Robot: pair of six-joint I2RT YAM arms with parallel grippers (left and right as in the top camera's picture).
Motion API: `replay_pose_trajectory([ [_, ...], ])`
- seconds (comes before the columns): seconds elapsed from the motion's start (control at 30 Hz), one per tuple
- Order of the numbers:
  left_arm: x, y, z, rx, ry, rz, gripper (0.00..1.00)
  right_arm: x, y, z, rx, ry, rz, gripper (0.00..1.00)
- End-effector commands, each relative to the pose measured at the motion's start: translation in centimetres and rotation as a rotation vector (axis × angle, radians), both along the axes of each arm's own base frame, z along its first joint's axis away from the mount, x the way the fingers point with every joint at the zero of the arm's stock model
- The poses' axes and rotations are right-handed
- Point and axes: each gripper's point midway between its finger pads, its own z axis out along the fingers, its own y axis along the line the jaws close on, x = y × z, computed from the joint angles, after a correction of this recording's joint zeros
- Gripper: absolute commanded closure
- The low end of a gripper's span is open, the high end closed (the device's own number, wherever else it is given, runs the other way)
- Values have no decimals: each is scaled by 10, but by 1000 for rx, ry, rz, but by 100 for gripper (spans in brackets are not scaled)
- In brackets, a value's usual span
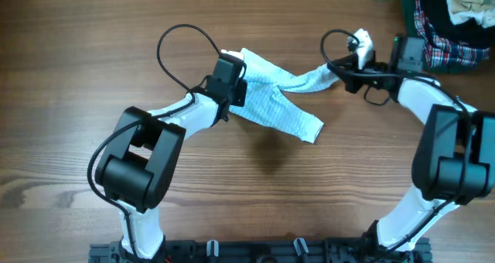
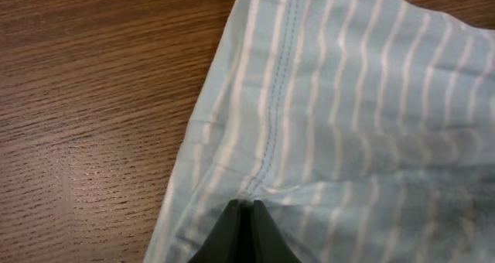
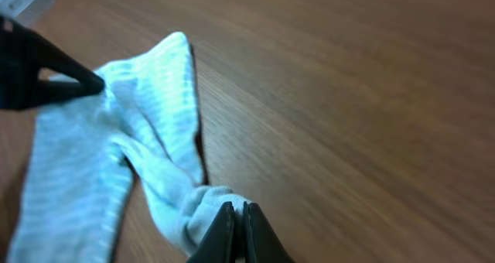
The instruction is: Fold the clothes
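Nearest the overhead lens stands the left arm (image 1: 139, 158), its black elbow raised above the wooden table (image 1: 77, 46). Further in, the left gripper (image 2: 241, 210) has its fingers pressed together, pinching the pale blue-and-white striped garment (image 1: 282, 100) at a stitched seam near one edge. This garment lies around the middle of the table, stretched between the two grippers; a wider flap spreads toward the lower right, while its other end narrows into a twisted rope. The right gripper (image 3: 236, 215) is clamped on that bunched, twisted end, fingers drawn tight with cloth between them. Well apart, at the table's far right corner, lies a heap of plaid, dark and cream clothes (image 1: 448, 23).
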Motion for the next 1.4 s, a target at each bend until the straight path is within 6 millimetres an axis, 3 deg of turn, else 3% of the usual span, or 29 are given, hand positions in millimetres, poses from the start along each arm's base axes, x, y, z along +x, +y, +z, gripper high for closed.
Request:
replay_pose_trajectory([
  [0.0, -32, 28, -49, 74, 150, 36, 94, -6, -9, 18, -50, -232, 162, 96],
  [0.1, -32, 27, -48, 74, 150, 36, 94, -20, -16, 19, -123, -393, 296, 96],
  [0.4, -29, 26, -47, 66, 136, 36, 94, -84, -5, -12, -176, -317, 515, 96],
  [0.43, -29, 26, -47, 66, 136, 36, 94, -82, -8, -16, -191, -276, 493, 30],
  [0.47, -29, 26, -47, 66, 136, 36, 94, -78, -11, -17, -197, -261, 470, 0],
  [0.63, -29, 26, -47, 67, 136, 36, 94, -50, -19, -10, -147, -190, 304, 0],
  [0.67, -29, 26, -47, 67, 136, 36, 93, -26, -26, 1, -3, -32, 85, 0],
  [0.7, -29, 26, -47, 67, 136, 36, 93, -18, -28, 6, 84, 68, -19, 0],
  [0.73, -29, 26, -47, 67, 136, 36, 93, -12, -31, 11, 211, 219, -151, 0],
  [0.8, -29, 26, -47, 66, 136, 36, 93, -8, -30, 16, 570, 681, -469, 0],
  [0.83, -29, 26, -47, 66, 135, 36, 93, -10, -28, 17, 582, 690, -454, 0],
  [0.87, -29, 26, -47, 66, 136, 36, 93, -11, -27, 18, 549, 641, -413, 0],
  [0.97, -30, 26, -47, 67, 137, 36, 93, -23, -35, -11, 521, 831, -617, 1],
  [1.07, -29, 26, -47, 67, 137, 36, 93, -42, -45, -47, 336, 925, -806, 7],
  [1.13, -29, 26, -47, 66, 136, 36, 93, -55, -48, -66, 175, 953, -907, 18],
  [1.2, -29, 26, -47, 66, 136, 36, 93, -62, -49, -74, 100, 968, -977, 19],
  [1.37, -29, 26, -47, 66, 136, 36, 93, -73, -32, -84, -14, 979, -1053, 33],
])
